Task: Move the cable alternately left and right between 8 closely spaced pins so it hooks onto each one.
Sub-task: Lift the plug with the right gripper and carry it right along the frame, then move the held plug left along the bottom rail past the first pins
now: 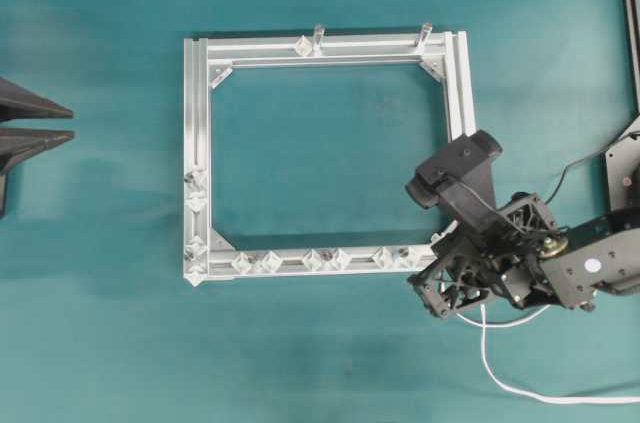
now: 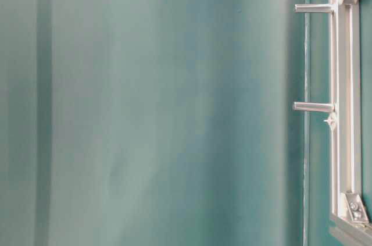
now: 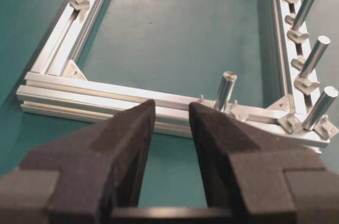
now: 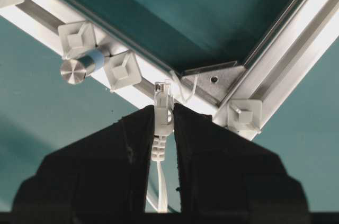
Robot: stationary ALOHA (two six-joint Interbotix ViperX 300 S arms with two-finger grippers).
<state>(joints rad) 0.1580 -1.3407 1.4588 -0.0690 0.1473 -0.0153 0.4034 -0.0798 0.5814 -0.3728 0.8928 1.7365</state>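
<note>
Here the right jaws (image 4: 163, 115) pinch the cable (image 4: 161, 144) behind its plug — nose-first toward the frame's (image 4: 42, 12) near right corner; left jaws (image 3: 172, 115) gape empty.

My table (image 1: 110, 343) is teal, filling the overhead view. A square silver frame (image 1: 196, 143) lies flat on it, centre-left. The white cable (image 1: 500, 375) trails across the table at lower right, running off the right edge. A black wire (image 1: 572, 169) lies near the right edge.
</note>
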